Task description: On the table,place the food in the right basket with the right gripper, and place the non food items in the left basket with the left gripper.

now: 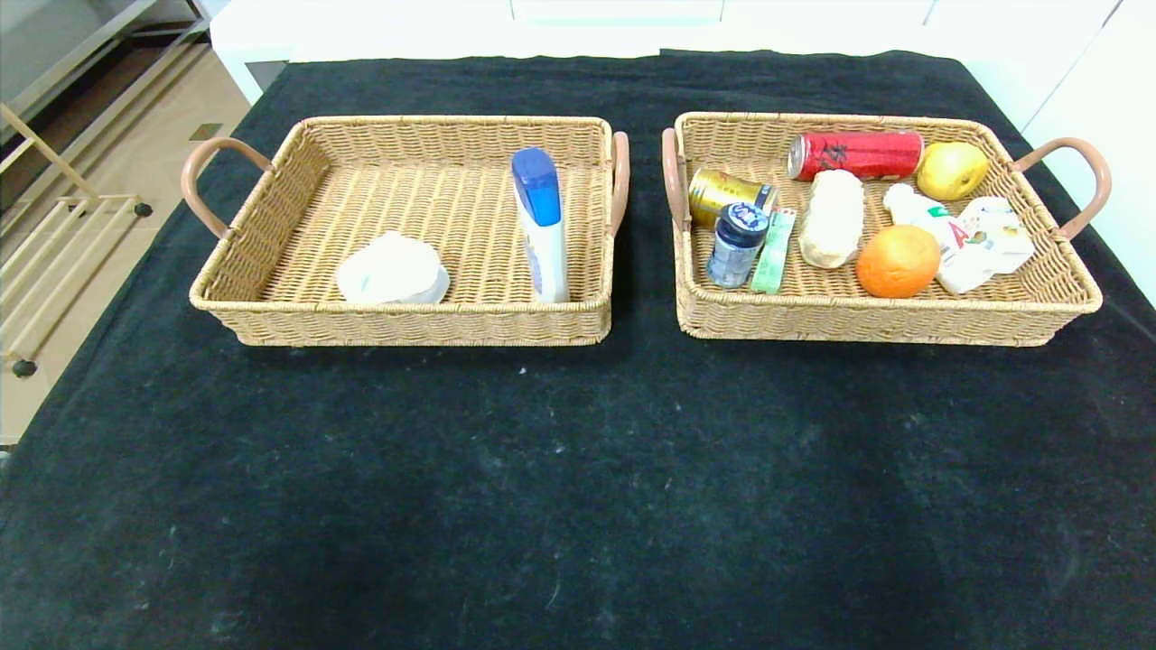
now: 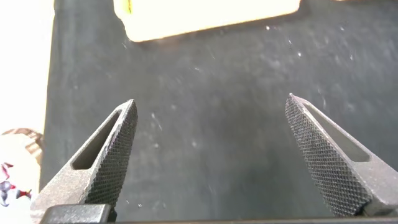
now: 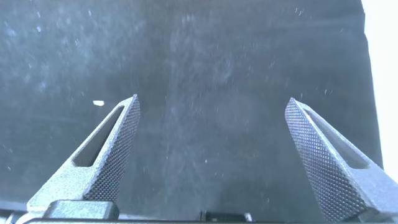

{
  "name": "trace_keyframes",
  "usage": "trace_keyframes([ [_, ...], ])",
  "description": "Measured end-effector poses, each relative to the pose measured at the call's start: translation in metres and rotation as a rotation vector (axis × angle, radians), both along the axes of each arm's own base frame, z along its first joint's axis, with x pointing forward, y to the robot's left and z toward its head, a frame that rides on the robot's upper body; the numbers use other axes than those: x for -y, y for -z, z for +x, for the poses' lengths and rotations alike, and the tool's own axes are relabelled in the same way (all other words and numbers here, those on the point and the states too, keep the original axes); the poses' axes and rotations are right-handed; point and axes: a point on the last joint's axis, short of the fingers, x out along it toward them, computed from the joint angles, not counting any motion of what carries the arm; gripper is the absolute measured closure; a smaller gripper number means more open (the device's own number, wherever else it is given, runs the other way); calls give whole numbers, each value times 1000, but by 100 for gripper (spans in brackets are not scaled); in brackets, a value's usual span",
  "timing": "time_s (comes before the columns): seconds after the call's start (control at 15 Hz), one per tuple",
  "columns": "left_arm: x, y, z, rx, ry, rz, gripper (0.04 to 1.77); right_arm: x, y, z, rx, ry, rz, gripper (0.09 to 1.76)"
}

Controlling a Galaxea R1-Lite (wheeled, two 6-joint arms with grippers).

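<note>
Black-clothed tabletop [image 1: 578, 469], bearing 2 wicker baskets side by side. Left basket [image 1: 271, 226]: white packet [image 1: 392, 270] and blue-capped bottle [image 1: 542, 226]. Right basket [image 1: 1039, 298]: red can [image 1: 856, 154], gold can [image 1: 728, 192], small jar [image 1: 737, 242], green stick [image 1: 774, 251], bread [image 1: 833, 218], orange [image 1: 898, 261], pear [image 1: 952, 170], white wrappers [image 1: 975, 239]. Left tool [image 2: 211, 155] spread wide, holding nothing, over bare cloth, basket edge [image 2: 211, 18] well ahead. Right tool [image 3: 211, 155] likewise wide open, empty, above bare cloth

Both baskets [image 1: 406, 311] [image 1: 867, 316] were woven wicker; the table cover [image 1: 578, 487] was matt black cloth, lightly linty. The red can [image 1: 856, 154] was glossy metal. Gripper fingers [image 2: 112, 149] showed knurled grey texture.
</note>
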Motion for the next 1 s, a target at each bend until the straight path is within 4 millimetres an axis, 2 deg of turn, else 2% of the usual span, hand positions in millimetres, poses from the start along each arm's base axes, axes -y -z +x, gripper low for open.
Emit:
trace_keyframes([
  [0.4,2,45,-13,17,2,2,9,-1,34,-11,32,-9,1,15],
  [0.6,3,70,-15,33,2,-2,9,-1,44,-16,137,-70,11,15],
  [0.8,3,81,-6,119,-9,0,9,0,47,-3,249,-34,31,15],
  [1.0,2,94,10,204,-48,-2,9,2,58,23,355,54,20,15],
])
